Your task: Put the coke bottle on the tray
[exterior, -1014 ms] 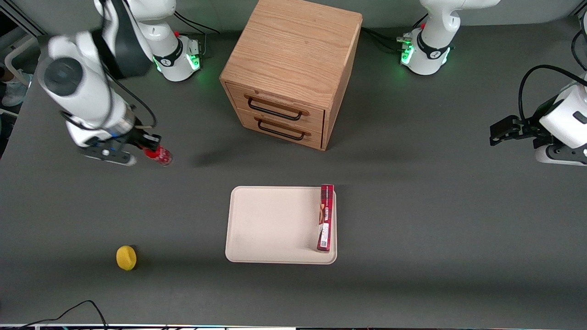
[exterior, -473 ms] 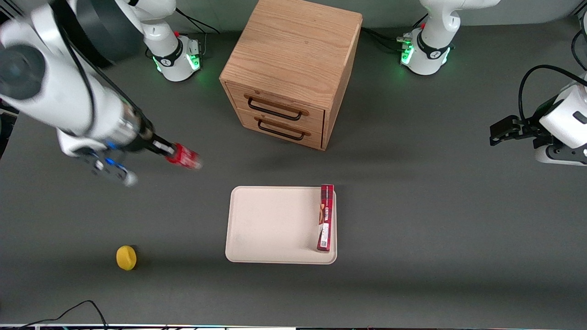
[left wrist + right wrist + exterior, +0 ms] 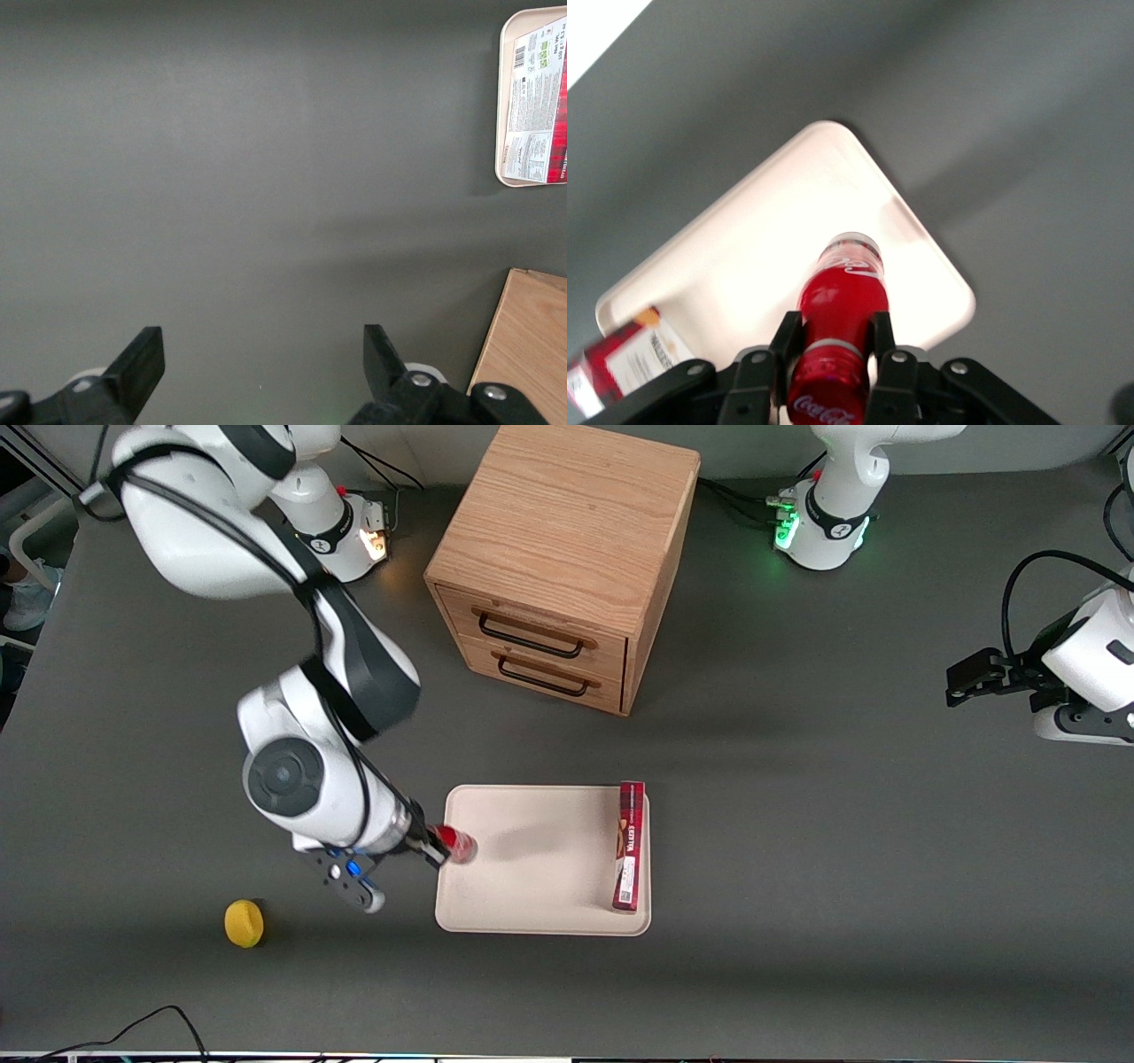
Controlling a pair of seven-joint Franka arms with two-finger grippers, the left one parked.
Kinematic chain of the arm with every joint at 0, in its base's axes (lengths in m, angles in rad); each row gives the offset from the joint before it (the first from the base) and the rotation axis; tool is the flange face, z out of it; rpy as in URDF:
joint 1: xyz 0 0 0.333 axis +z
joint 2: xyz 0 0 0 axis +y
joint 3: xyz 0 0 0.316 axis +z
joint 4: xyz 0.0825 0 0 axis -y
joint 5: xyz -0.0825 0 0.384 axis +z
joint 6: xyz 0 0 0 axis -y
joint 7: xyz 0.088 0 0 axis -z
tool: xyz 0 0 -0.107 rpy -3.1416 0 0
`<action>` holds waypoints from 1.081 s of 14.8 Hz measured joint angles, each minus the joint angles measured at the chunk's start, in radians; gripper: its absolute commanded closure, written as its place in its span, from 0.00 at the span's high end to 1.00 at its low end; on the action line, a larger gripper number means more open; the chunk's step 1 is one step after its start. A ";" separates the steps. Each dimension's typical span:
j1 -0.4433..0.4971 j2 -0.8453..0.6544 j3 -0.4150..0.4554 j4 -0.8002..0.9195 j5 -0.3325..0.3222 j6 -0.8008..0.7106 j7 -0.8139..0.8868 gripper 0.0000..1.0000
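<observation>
My right gripper (image 3: 439,845) is shut on the coke bottle (image 3: 455,843), a small red bottle with a red cap. It holds the bottle by the neck above the edge of the cream-beige tray (image 3: 523,886) that lies toward the working arm's end. In the right wrist view the fingers (image 3: 786,341) clamp the bottle (image 3: 839,310) just below the cap, with the tray (image 3: 762,248) under it. The bottle's clear base points down at the tray.
A long red box (image 3: 628,845) lies on the tray along its edge toward the parked arm's end; it also shows in the right wrist view (image 3: 616,363). A wooden drawer cabinet (image 3: 563,558) stands farther from the camera. A yellow lemon (image 3: 244,923) lies on the table.
My right arm has carried the bottle from the table near the working arm's end toward the camera and over to the tray's edge. The bottle stays gripped.
</observation>
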 measured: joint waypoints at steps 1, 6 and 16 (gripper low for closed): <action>-0.003 0.030 0.000 0.008 -0.022 0.034 0.002 0.00; -0.007 0.092 -0.001 0.026 -0.071 0.103 0.005 0.40; -0.045 0.008 0.086 0.101 -0.167 -0.139 -0.144 1.00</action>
